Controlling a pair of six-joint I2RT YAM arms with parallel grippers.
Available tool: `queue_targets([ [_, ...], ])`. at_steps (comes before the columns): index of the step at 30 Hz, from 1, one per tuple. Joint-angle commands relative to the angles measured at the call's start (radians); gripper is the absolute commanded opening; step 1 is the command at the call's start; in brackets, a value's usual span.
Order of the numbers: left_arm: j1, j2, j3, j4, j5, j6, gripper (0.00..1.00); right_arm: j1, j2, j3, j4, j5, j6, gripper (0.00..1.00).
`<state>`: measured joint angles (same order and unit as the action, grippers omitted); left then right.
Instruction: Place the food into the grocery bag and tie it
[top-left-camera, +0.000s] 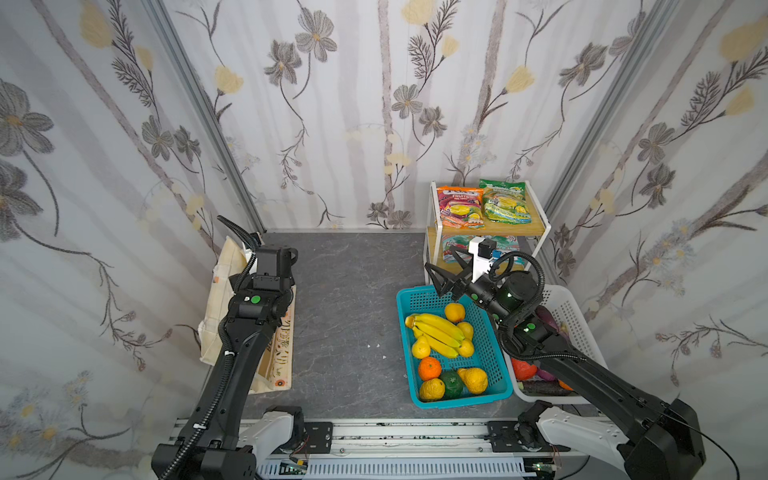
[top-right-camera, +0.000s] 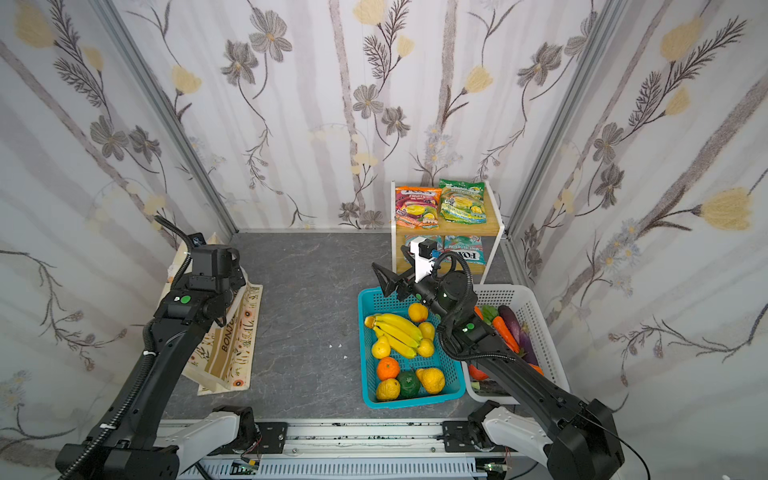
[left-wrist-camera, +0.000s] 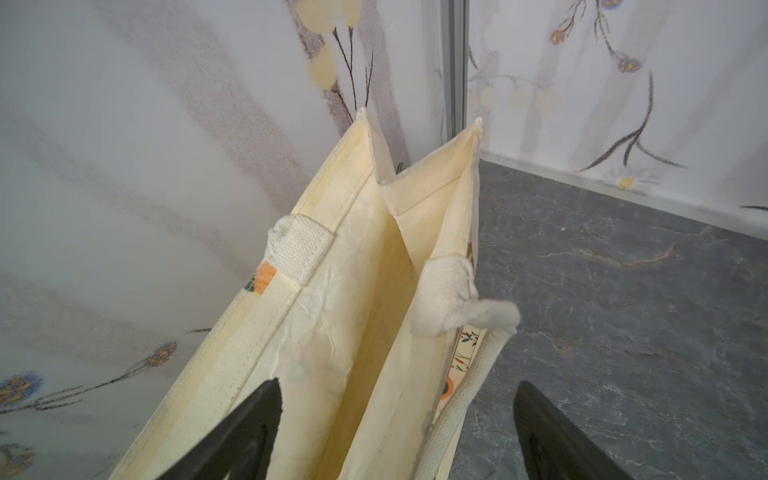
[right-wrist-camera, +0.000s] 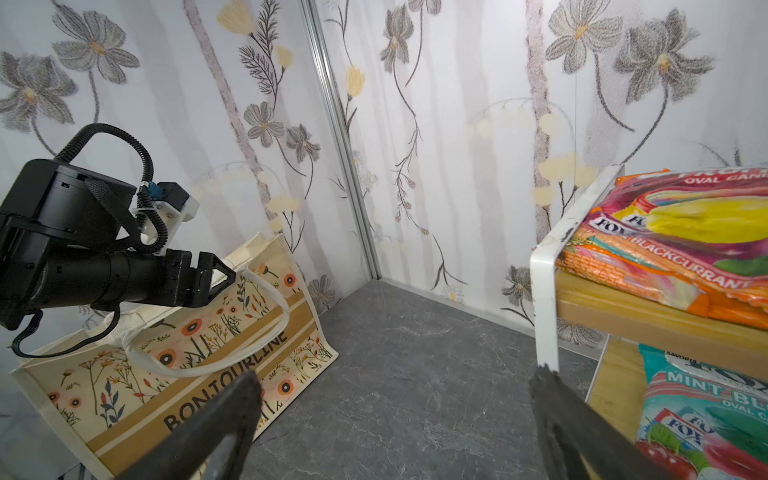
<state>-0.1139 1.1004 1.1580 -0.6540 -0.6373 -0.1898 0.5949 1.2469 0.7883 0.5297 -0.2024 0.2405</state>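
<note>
Tote bag (top-right-camera: 232, 345) is standing directly under my left pincer (left-wrist-camera: 399, 384), which is hanging spread wide over its open mouth, grasping nothing. My right pincer (right-wrist-camera: 397, 374) is hovering released too, banana bunch (top-left-camera: 438, 332) lying below and behind it in the blue basket (top-left-camera: 457, 399), orange-red candy packet (top-left-camera: 461, 205) ahead on the shelf (top-left-camera: 490, 227).

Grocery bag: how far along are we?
Done: nothing. The grocery bag stands open and looks empty.
In hand: nothing held. The left hand is open at the bag's mouth; the right hand is open beside the shelf.
Left: banana bunch, tangerine and lemon from the blue basket, the orange-red packet and green packet, then tying the handles.
</note>
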Motion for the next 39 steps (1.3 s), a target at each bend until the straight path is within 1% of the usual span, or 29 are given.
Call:
queue_targets([
  [1,0.002,-0.002,-0.022,-0.013,-0.056,0.005,0.78,0.002,0.008,0.019,0.001,0.015,-0.012,0.99],
  [2,0.002,-0.004,-0.030,-0.013,-0.053,0.008,0.76,0.002,0.008,0.014,0.009,0.018,-0.008,0.99],
  [4,0.005,0.007,-0.048,-0.011,-0.051,0.014,0.65,0.003,0.009,0.004,0.026,0.017,0.000,0.99],
  [5,0.004,0.019,-0.057,-0.012,-0.058,0.017,0.62,0.003,0.011,-0.001,0.031,0.016,0.003,0.99],
  [6,0.005,0.030,-0.064,-0.011,-0.069,0.020,0.62,0.004,0.012,-0.003,0.032,0.014,0.006,0.99],
  [7,0.005,0.037,-0.072,-0.009,-0.079,0.022,0.58,0.005,0.013,-0.004,0.028,0.012,0.008,0.98],
  [8,0.005,0.041,-0.080,0.000,-0.090,0.021,0.46,0.005,0.013,-0.002,0.024,0.008,0.008,0.99],
  [9,0.005,0.041,-0.086,0.009,-0.076,0.018,0.31,0.006,0.011,-0.003,0.021,0.007,0.009,0.98],
  [10,0.003,0.038,-0.086,0.014,-0.047,0.012,0.17,0.006,0.010,-0.003,0.020,0.008,0.011,0.98],
  [11,0.000,0.033,-0.084,0.020,-0.011,0.008,0.02,0.006,0.008,-0.003,0.019,0.008,0.012,0.98],
  [12,-0.011,0.028,-0.081,0.021,0.010,-0.003,0.00,0.006,0.008,-0.003,0.017,0.007,0.014,0.98],
  [15,-0.096,0.010,-0.073,0.014,-0.006,-0.031,0.00,0.010,0.007,-0.003,0.019,0.003,0.021,0.97],
  [20,-0.235,-0.022,-0.018,0.004,0.143,-0.175,0.00,0.020,0.021,0.004,0.024,0.000,0.044,0.98],
  [23,-0.321,0.010,0.006,0.003,0.134,-0.224,0.00,0.031,0.037,0.023,0.010,-0.005,0.045,0.97],
  [27,-0.381,0.055,0.019,0.004,0.136,-0.273,0.00,0.039,0.042,0.037,-0.005,-0.005,0.043,0.97],
  [31,-0.422,0.088,0.039,0.013,0.155,-0.308,0.00,0.049,0.050,0.039,0.003,-0.004,0.050,0.96],
  [35,-0.455,0.111,0.065,0.042,0.220,-0.305,0.00,0.067,0.078,0.054,0.009,0.003,0.062,0.96],
  [36,-0.455,0.116,0.078,0.046,0.239,-0.301,0.03,0.075,0.089,0.063,0.007,0.010,0.068,0.96],
  [37,-0.455,0.116,0.087,0.050,0.250,-0.295,0.12,0.086,0.101,0.075,0.001,0.022,0.073,0.97],
  [38,-0.455,0.115,0.099,0.053,0.255,-0.286,0.30,0.095,0.112,0.086,-0.006,0.033,0.077,0.99],
  [39,-0.454,0.111,0.113,0.054,0.253,-0.274,0.53,0.105,0.124,0.100,-0.015,0.044,0.079,1.00],
])
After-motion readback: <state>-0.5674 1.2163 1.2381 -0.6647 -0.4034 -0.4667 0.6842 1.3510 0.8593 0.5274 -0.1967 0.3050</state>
